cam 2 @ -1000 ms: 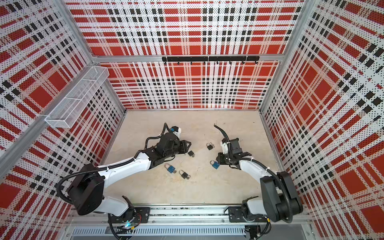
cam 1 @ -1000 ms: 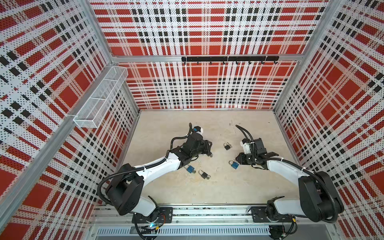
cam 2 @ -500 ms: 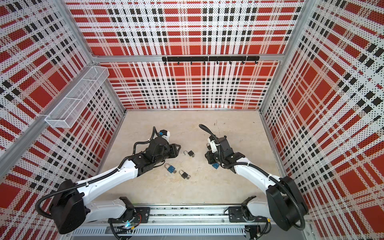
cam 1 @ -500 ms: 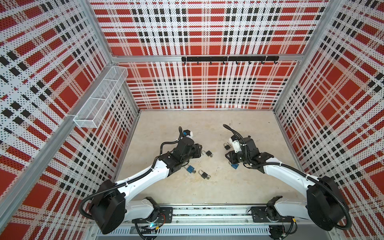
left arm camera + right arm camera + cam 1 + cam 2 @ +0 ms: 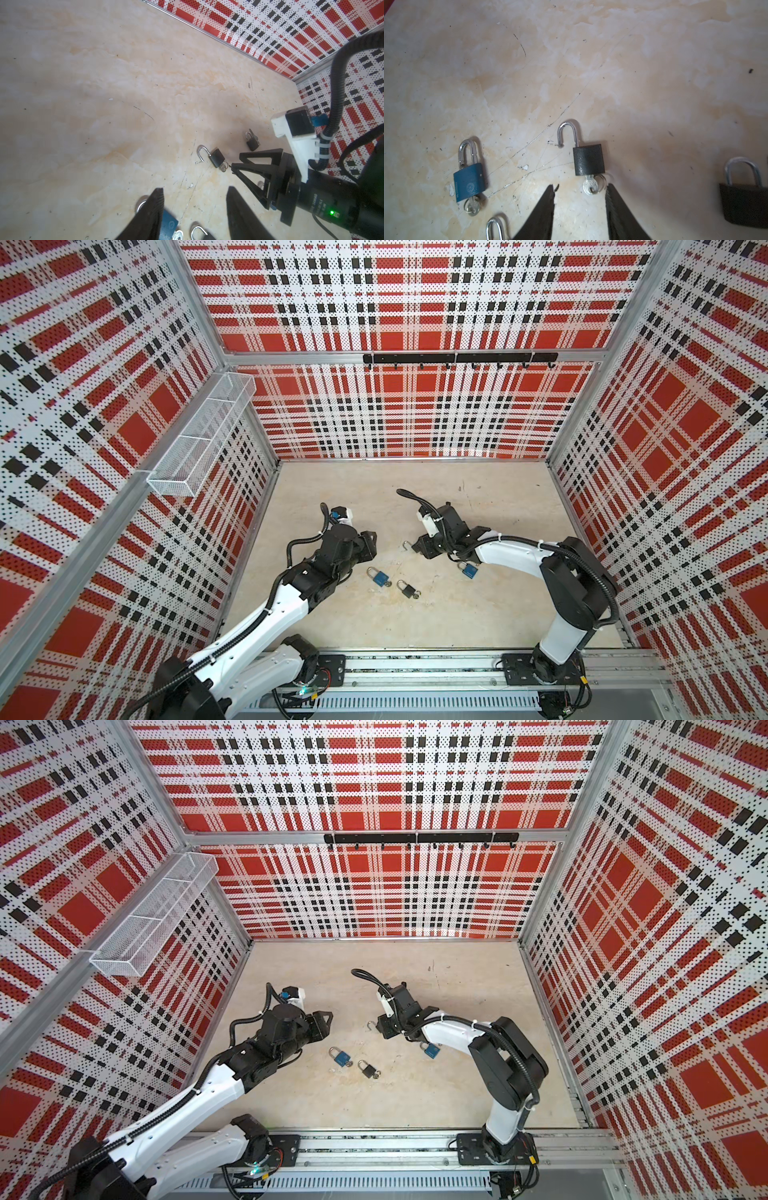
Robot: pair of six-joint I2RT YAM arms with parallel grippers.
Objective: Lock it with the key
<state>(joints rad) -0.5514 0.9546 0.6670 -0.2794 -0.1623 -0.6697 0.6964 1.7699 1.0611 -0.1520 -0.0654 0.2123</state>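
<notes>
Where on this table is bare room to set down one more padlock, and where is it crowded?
Free: the far table, from the back wall to the left pincer and right pincer; also the near strip between the black padlock and the front rail. Crowded: the middle between the pincers, where the padlocks lie.

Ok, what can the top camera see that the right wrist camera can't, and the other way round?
Only a top view shows the wire basket, the hook rail and a blue padlock under the right arm. Only the right wrist view shows the key in the open black padlock, plus another black padlock that the arm hides from above. Both show the other blue padlock and the open shackle.
</notes>
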